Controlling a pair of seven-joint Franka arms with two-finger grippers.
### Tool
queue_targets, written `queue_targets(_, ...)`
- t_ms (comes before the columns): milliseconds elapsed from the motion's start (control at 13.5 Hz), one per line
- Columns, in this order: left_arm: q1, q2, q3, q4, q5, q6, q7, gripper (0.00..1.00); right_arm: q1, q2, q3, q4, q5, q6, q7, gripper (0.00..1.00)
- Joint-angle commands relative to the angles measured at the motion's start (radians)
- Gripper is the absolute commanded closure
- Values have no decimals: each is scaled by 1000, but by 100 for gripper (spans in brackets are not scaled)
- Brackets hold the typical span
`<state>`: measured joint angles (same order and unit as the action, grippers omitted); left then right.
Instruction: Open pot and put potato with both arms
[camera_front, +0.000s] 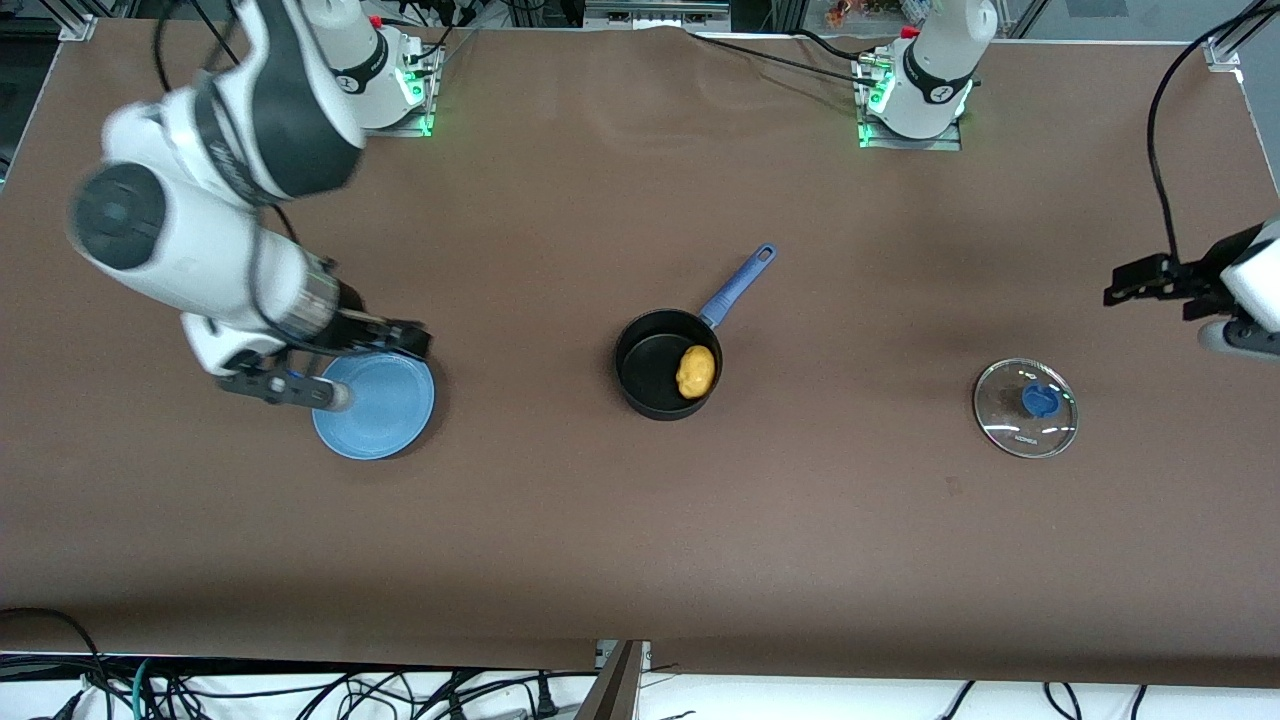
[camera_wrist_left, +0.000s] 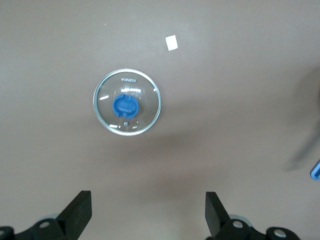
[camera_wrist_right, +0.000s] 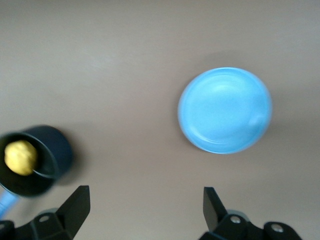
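The brown cloth-covered table (camera_front: 640, 520) carries everything. The small black round saucepan (camera_front: 660, 378) stands in the middle of it, open, with its long blue handle (camera_front: 738, 285) pointing away from the front camera and slightly toward the left arm's end. The flat blue plate (camera_front: 385, 410) lies toward the right arm's end, and the clear glass lid (camera_front: 1026, 407) with its blue knob (camera_front: 1040, 400) lies flat toward the left arm's end, well apart from the saucepan. The small yellow-orange lumpy potato (camera_front: 696, 371) rests inside the saucepan, against the wall below the handle.

The right gripper (camera_wrist_right: 145, 205) hangs over the edge of the blue plate, its fingers spread wide and holding nothing. The left gripper (camera_wrist_left: 148, 210) is up in the air near the lid, also with fingers spread and empty; in its wrist view the lid lies straight ahead between the two fingers.

Judging from this, both steps look finished. If the lid had to be placed back, the left arm is the nearer one, and the knob is its only good grasp point.
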<state>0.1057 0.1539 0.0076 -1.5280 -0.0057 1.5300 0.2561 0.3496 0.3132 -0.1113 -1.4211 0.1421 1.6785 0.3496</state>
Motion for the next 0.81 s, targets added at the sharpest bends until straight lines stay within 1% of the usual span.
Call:
queue_targets(0, -26, -36, 2, 37, 29, -63, -72, 0, 5, -199, -88, -204, -5, -26, -159, 0)
queue_targets(148, -52, -39, -3, 40, 21, -94, -177, 0, 5, -281, -129, -266, -22, -40, -213, 0)
queue_targets(222, -52, -33, -11, 45, 16, -94, -176, 0, 5, -301, -140, -274, -36, -52, -231, 0)
queue_targets(296, -48, -21, -14, 51, 12, -90, -170, 0, 0, -307, -142, -266, -50, -77, -236, 0)
queue_targets(370, -49, -11, -26, 63, -3, -93, -178, 0, -26, -310, -130, -263, -65, -83, -239, 0)
queue_targets(444, -52, -7, -43, 89, 6, -94, -184, 0, -96, -310, -66, -262, -70, -92, -244, 0)
queue_targets(519, -52, -1, -44, 104, 0, -96, -186, 0, -192, -312, 43, -259, -81, -92, -260, 0)
queue_targets(593, -52, 3, -44, 108, 3, -100, -186, 0, -227, -319, 86, -245, -107, -95, -270, 0)
queue_targets(741, -52, 6, -44, 109, 6, -102, -195, 0, -225, -304, 93, -207, -127, -95, -287, 0)
